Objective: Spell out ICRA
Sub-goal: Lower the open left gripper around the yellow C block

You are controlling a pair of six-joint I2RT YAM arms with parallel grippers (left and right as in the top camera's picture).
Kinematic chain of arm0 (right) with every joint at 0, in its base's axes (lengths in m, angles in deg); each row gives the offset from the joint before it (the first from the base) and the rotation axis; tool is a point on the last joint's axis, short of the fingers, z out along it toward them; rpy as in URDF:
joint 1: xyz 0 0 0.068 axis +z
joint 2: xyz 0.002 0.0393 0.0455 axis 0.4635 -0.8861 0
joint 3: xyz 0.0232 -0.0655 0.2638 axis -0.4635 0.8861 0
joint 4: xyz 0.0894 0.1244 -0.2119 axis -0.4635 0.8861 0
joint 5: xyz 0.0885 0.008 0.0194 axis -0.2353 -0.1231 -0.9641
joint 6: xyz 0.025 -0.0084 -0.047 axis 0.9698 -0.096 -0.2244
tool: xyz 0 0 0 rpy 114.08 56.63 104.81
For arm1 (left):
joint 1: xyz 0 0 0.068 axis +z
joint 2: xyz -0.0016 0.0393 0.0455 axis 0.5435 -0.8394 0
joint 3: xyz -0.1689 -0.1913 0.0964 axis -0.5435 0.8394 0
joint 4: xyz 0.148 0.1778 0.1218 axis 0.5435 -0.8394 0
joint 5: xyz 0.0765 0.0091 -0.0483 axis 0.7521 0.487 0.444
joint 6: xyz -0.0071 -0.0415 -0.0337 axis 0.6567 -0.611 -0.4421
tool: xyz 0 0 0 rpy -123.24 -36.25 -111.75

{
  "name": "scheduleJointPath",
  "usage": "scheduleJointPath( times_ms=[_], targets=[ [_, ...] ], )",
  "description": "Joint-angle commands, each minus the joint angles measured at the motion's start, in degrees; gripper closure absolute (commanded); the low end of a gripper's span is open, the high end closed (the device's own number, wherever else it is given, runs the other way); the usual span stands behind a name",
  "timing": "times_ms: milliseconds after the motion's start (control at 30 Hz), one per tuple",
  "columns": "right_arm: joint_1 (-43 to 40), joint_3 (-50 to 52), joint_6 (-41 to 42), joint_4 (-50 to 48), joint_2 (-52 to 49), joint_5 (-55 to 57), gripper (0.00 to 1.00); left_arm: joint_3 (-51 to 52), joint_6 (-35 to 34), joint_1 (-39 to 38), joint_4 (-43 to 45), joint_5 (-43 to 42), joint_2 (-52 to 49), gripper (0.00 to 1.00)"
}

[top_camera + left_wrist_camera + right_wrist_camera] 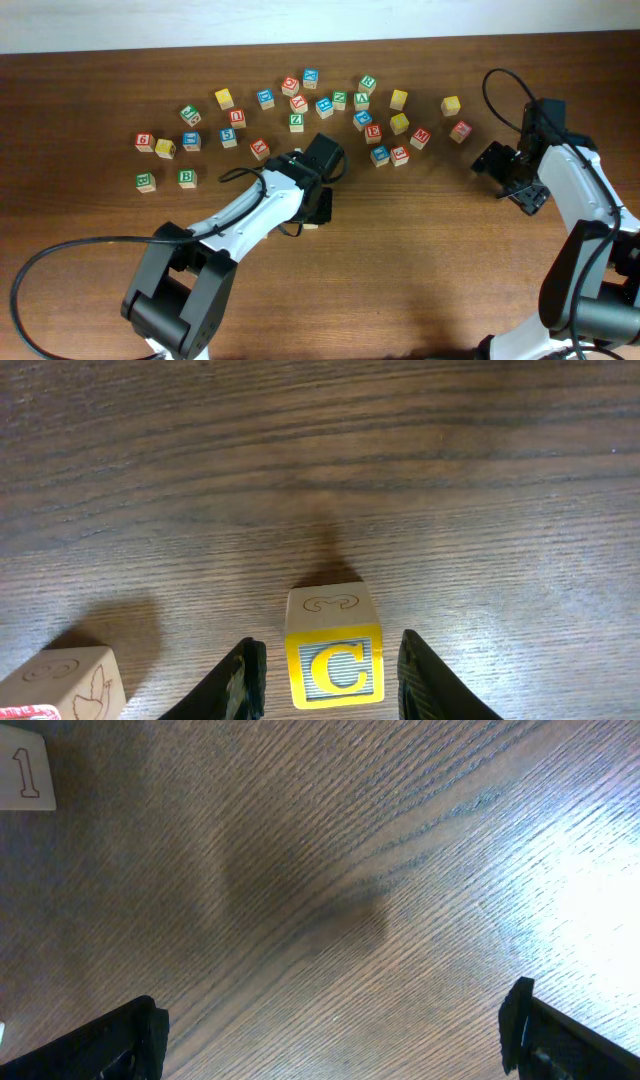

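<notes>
Wood table [430, 290] carries a scatter of letter blocks [297, 122] along its far side. Right gripper [330, 1035] hangs spread wide over bare wood, holding nothing. Left gripper [327, 685] is partly open, its fingers flanking the C block [333, 655] with slim gaps either side. That block sits on the table, nearer than the scatter.

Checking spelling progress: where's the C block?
Left wrist view: the C block stands on the table between the open fingers of the left pincer, another block nearby.
</notes>
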Motion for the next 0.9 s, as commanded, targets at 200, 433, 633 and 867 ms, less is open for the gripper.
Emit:
scheduleJointPath(
  times_ms=[200,433,633,867],
  targets=[
    [-0.07,-0.76,0.09,0.0,1.2,0.44,0.02,2.69,-2.14,-0.2,0.63,0.44,-0.57,0.65],
    [-0.07,-0.76,0.09,0.0,1.2,0.44,0.02,3.48,-2.12,-0.2,3.54,0.44,-0.57,0.69],
    [-0.07,-0.76,0.09,0.0,1.2,0.44,0.02,3.48,-2.12,-0.2,3.54,0.44,-0.57,0.67],
    [-0.07,-0.76,0.09,0.0,1.2,0.42,0.02,3.48,-2.1,-0.2,4.96,0.63,-0.57,0.68]
  ],
)
